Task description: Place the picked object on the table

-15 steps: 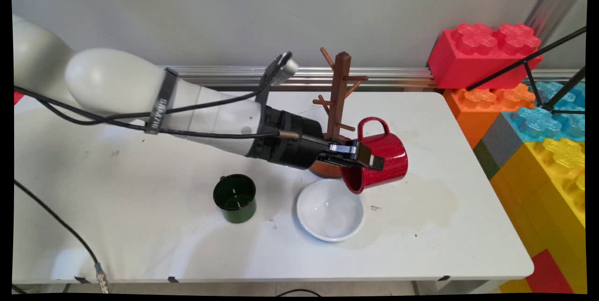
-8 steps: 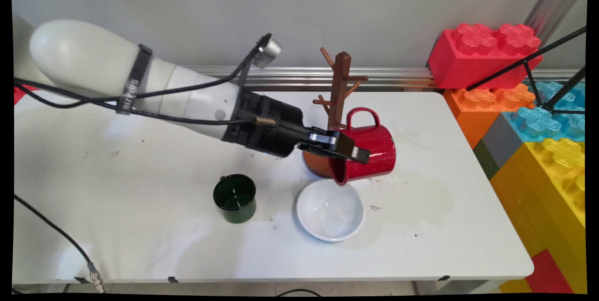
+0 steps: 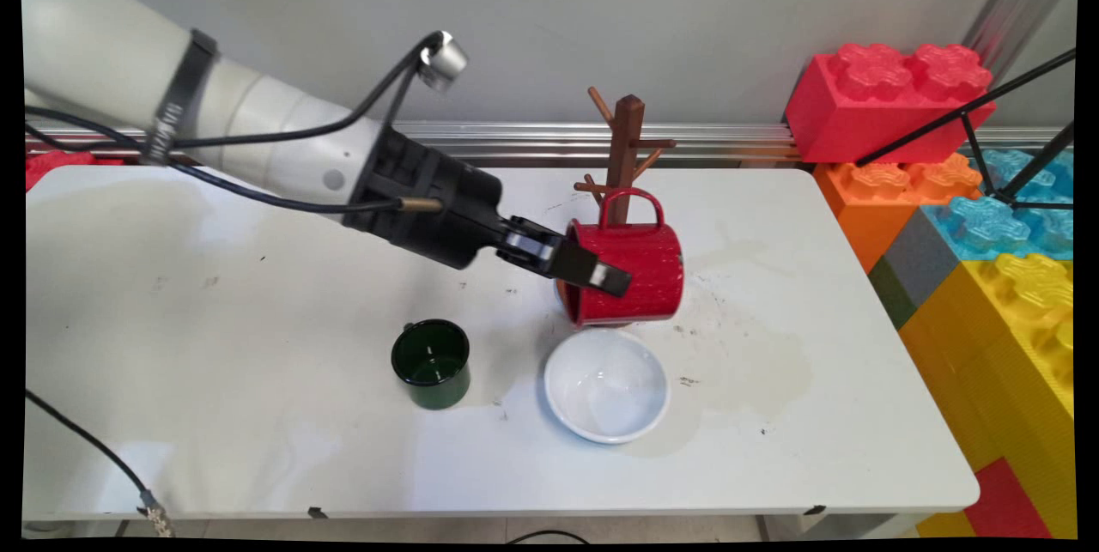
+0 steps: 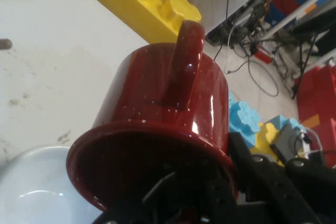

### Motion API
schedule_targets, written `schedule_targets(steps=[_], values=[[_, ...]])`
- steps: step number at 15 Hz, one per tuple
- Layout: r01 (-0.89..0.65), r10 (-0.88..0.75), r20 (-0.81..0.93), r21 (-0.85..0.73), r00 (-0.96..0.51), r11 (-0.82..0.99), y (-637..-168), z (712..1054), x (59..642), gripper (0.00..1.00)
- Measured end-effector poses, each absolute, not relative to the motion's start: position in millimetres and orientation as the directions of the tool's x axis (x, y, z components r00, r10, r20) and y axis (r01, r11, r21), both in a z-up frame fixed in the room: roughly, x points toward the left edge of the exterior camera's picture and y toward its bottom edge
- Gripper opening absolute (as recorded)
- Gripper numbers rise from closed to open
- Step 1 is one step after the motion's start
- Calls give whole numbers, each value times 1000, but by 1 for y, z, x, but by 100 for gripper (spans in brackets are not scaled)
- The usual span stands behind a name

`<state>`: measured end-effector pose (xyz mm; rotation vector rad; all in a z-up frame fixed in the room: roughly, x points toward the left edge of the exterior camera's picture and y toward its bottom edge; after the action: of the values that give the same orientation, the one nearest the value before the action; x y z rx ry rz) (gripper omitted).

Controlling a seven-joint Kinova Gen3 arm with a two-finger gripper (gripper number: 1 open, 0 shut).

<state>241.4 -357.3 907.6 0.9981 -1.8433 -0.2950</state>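
Note:
My gripper [image 3: 592, 277] is shut on the rim of a red speckled mug [image 3: 631, 270], which hangs tipped on its side above the table with its mouth toward the left and its handle up. In the hand view the red mug [image 4: 157, 124] fills the middle, handle [image 4: 184, 61] pointing away. Just below the mug sits a white bowl [image 3: 606, 385], whose edge shows as the pale bowl [image 4: 31, 192] at the lower left of the hand view. Right behind the mug stands a brown wooden mug tree [image 3: 625, 157].
A dark green mug [image 3: 431, 361] stands upright left of the bowl. Large toy bricks, red [image 3: 884, 97], orange, blue and yellow [image 3: 1022, 320], are stacked along the table's right edge. A pale stain lies on the table [image 3: 764, 363] right of the bowl.
The gripper has carried the red mug up and to the left, away from the bowl and closer to the mug tree. The mug has turned further onto its side.

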Motion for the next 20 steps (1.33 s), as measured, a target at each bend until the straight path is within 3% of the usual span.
schedule_targets(steps=[10,20], values=[[-524,-621,664,383,-416,761,-379,946,310,0],[-541,-504,558,115,-659,833,-414,977,368,0]])
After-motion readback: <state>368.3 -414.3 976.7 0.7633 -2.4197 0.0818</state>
